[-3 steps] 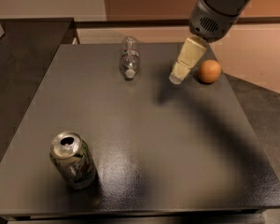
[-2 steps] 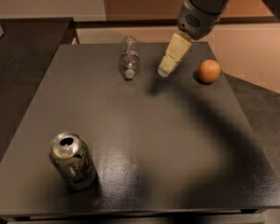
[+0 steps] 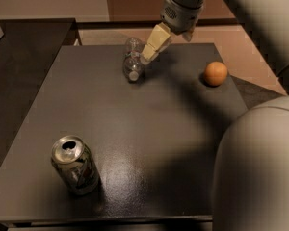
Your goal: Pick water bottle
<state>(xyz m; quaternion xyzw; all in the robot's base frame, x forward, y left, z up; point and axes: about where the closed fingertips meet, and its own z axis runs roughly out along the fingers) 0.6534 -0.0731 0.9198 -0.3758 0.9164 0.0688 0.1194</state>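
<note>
- Just beside the gripper (image 3: 145, 59), on its left in the view, the water bottle (image 3: 132, 61) lies on its side on the dark table (image 3: 159, 129), white cap toward the camera; whether they touch is unclear.
- The gripper is open.
- Well to its right sits a round orange object (image 3: 215, 73).
- Far nearer the camera, to its left, stands a silver can (image 3: 75, 165).

Dim warm light falling from above, soft glare spreading on the table (image 3: 86, 97) at lower centre, gripper (image 3: 146, 58) at upper centre throwing a broad shadow rightward, can (image 3: 75, 165) glinting at lower left.
</note>
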